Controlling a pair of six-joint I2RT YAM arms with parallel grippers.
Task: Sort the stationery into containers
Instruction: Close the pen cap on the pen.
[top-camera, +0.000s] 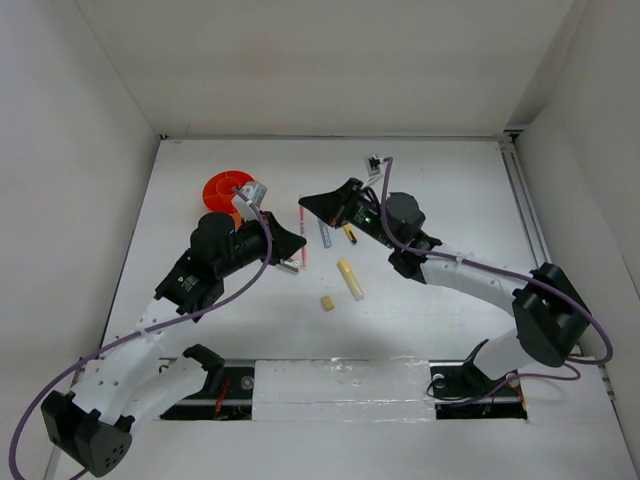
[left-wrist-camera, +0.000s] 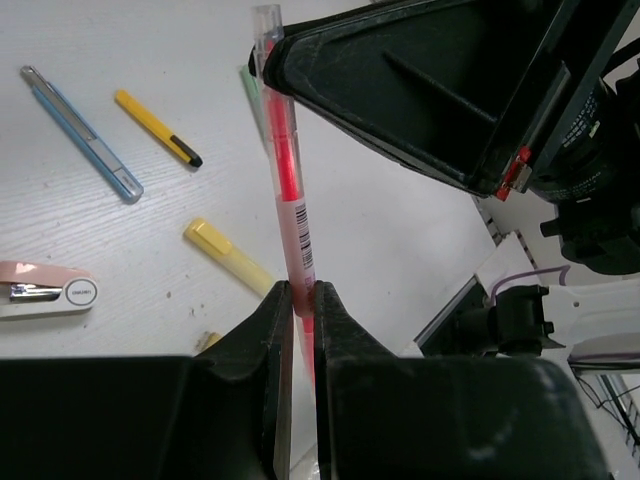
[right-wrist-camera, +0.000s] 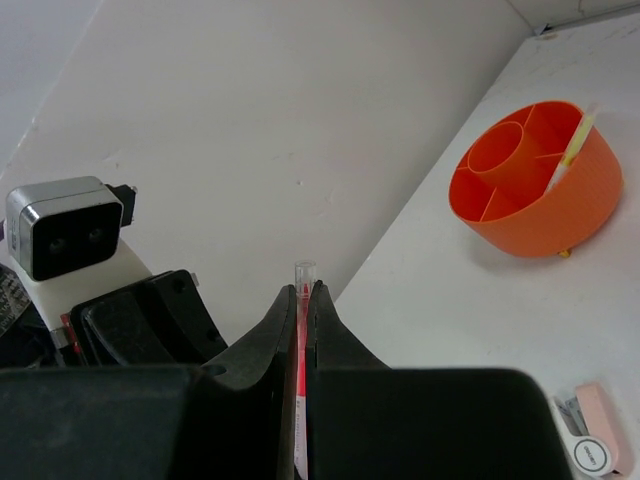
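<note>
The pink-red pen (top-camera: 303, 238) hangs above the table, gripped at both ends. My left gripper (top-camera: 301, 247) is shut on its lower part (left-wrist-camera: 288, 180). My right gripper (top-camera: 303, 207) is shut on its clear-capped upper end (right-wrist-camera: 302, 275). The orange cup (top-camera: 225, 188) with inner dividers stands at the back left and holds a pale yellow pen (right-wrist-camera: 570, 150). On the table lie a grey-blue pen (top-camera: 324, 234), a yellow pen (top-camera: 349, 233), a pale yellow marker (top-camera: 350, 279), a tan eraser (top-camera: 326, 303) and the pink-grey block (left-wrist-camera: 45, 288).
A small black and white camera sits on the right arm. White walls close the table at back and sides. The left wrist camera (right-wrist-camera: 65, 225) sits close to the right gripper's left side.
</note>
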